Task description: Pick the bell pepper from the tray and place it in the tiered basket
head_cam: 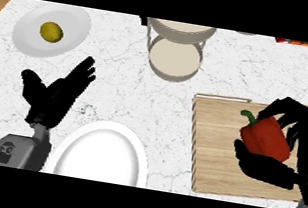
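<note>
A red bell pepper (265, 138) with a green stem is over the wooden tray (213, 151) at the right of the counter. My right hand (307, 145) is curled round it, fingers above and thumb below. I cannot tell whether the pepper rests on the tray or is lifted. The tiered basket (176, 49), two beige bowls in a wire frame, stands at the back middle, well apart from the pepper. My left hand (54, 93) is open at the left, fingers up, holding nothing.
A white plate (104, 154) lies at the front between my arms. A second white plate (30, 31) at the back left holds a yellow-green fruit (51, 31). A red packet (295, 43) shows at the back right edge.
</note>
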You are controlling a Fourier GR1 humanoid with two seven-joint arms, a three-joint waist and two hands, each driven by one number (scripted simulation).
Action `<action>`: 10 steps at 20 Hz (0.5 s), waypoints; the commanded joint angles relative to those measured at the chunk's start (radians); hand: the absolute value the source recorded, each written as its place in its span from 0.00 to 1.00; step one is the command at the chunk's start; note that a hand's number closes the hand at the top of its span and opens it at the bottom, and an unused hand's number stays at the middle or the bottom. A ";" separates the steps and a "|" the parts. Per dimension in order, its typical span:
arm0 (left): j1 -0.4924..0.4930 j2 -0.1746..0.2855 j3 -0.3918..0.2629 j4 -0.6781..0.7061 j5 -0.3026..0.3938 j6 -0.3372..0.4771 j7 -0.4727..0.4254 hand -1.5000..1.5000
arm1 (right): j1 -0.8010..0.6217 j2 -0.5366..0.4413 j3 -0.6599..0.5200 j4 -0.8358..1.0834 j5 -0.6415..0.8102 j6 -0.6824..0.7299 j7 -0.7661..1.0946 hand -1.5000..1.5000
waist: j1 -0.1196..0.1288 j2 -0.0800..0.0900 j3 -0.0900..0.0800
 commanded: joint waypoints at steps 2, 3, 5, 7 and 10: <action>0.014 0.006 -0.012 -0.039 -0.005 -0.008 0.028 0.50 | -0.176 -0.050 -0.089 -0.148 -0.063 0.153 0.106 1.00 | 0.010 0.003 0.001; -0.008 -0.037 -0.025 0.038 -0.045 0.031 -0.045 0.50 | -0.214 -0.011 -0.055 -0.187 -0.053 0.163 0.176 1.00 | 0.005 0.004 0.001; 0.013 -0.004 -0.010 -0.034 0.000 -0.013 0.018 0.50 | -0.330 -0.015 -0.095 -0.109 -0.061 0.179 0.188 1.00 | 0.013 0.004 0.001; -0.032 -0.024 -0.001 0.087 -0.024 -0.001 -0.061 0.50 | -0.396 -0.036 -0.115 -0.138 -0.094 0.247 0.229 1.00 | 0.006 0.005 0.001; 0.041 -0.034 -0.049 -0.006 -0.047 0.006 -0.035 0.50 | -0.635 -0.026 -0.093 0.078 -0.047 0.248 0.267 1.00 | 0.023 0.004 -0.001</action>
